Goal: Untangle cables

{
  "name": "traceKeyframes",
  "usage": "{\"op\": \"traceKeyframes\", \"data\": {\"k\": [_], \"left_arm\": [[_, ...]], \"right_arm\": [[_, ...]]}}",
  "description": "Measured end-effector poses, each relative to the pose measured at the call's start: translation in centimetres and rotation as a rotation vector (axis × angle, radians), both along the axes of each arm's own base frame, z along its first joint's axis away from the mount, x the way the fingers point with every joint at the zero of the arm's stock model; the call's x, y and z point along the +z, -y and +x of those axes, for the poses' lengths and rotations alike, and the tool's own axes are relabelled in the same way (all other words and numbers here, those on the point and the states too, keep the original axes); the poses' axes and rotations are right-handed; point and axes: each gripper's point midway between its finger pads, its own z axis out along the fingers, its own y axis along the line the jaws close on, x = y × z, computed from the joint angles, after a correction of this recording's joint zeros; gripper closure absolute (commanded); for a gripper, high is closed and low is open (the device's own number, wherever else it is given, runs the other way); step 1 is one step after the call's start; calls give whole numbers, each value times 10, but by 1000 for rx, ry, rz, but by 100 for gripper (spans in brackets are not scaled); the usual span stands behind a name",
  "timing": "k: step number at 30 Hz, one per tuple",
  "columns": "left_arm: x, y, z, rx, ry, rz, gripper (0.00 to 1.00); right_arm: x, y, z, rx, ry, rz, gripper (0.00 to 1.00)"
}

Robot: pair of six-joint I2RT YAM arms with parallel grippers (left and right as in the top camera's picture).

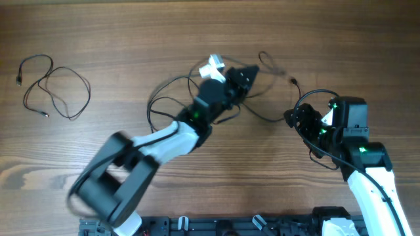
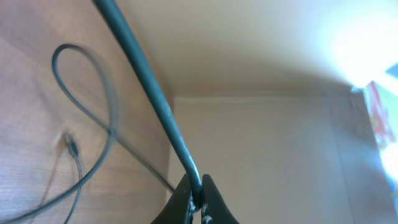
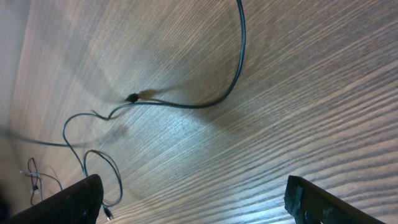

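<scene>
Lying tangled at the middle of the table (image 1: 131, 39), the cables (image 3: 239, 62) are pinched on one strand by the closed left gripper (image 2: 198, 196), while the right gripper (image 3: 193, 202) is held open beside them and a separate cable (image 1: 56, 88) is looped far left.

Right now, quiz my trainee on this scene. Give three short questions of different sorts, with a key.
1. True or false: the left gripper is shut on a cable.
2. The right gripper is: A) open with nothing between its fingers; B) shut on a cable; C) holding a plug.
3. In the overhead view, a looped cable lies alone, away from both arms. On which side of the robot is it?

Key: 1 true; 2 A; 3 the left.
</scene>
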Motion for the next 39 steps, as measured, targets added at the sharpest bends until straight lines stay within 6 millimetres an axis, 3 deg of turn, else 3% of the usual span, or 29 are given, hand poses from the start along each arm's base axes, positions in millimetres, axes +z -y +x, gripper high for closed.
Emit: {"op": "traceKeyframes", "data": {"k": [2,3,4,6,9,11,15,17,20,23,28,31,36,39], "left_arm": [[29,-14,0,13,80,30,96],[32,-16,0,14,90,34,96],[60,-29,-1,34,179,58,96],[85,-47,-2,59,269,101,96],[123,-82,1,133,408,162,96],[147,-118,8,218,503,222,96],[153,-174,31,358,564,347,96],[157,-211,44,458,588,421,96],[182,-267,56,627,659,483,96],[210,-307,66,745,726,511,96],[257,-343,90,835,815,540,96],[275,-354,121,826,837,610,96],[244,-373,176,761,695,754,96],[190,-382,198,701,540,809,96]], "right_arm": [[0,0,0,0,-1,1,4],[0,0,0,0,0,0,4],[0,0,0,0,-1,0,4],[0,0,0,0,-1,0,4],[0,0,0,0,0,0,4],[0,0,0,0,0,0,4],[0,0,0,0,0,0,5],[0,0,0,0,0,0,7],[0,0,0,0,0,0,9],[0,0,0,0,-1,1,11],[0,0,0,0,-1,0,11],[-1,0,0,0,-3,0,11],[0,0,0,0,0,0,11],[1,0,2,0,9,0,11]]}}
